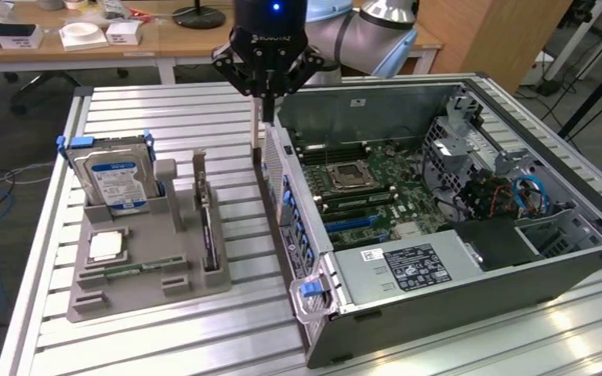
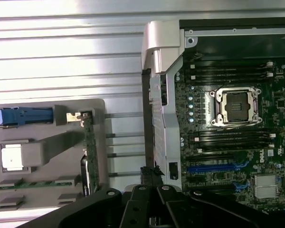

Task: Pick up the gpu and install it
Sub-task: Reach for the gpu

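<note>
Hardware of the task: one gpu, a thin flat dark card on green board with a silver metal bracket at its far end. It stands on its long edge in a slot of the one grey plastic holder, on the side of the holder nearest the computer. Nothing grips it.

Three other parts share that holder. One silver hard drive with a blue-white label stands upright in blue rails at the far end. One square silver processor chip lies flat beside the card, and one narrow green memory stick lies in a groove near the front end.

The holder rests on the ribbed aluminium desk. Just beside it, on the exterior view's right, lies one open dark computer case. The case holds one green motherboard, which carries one empty metal processor socket and one long blue slot.

The one black gripper hangs above the far end of the case wall that faces the holder. Its jaws are pressed together and empty, pointing down. It is well apart from the gpu.
</note>
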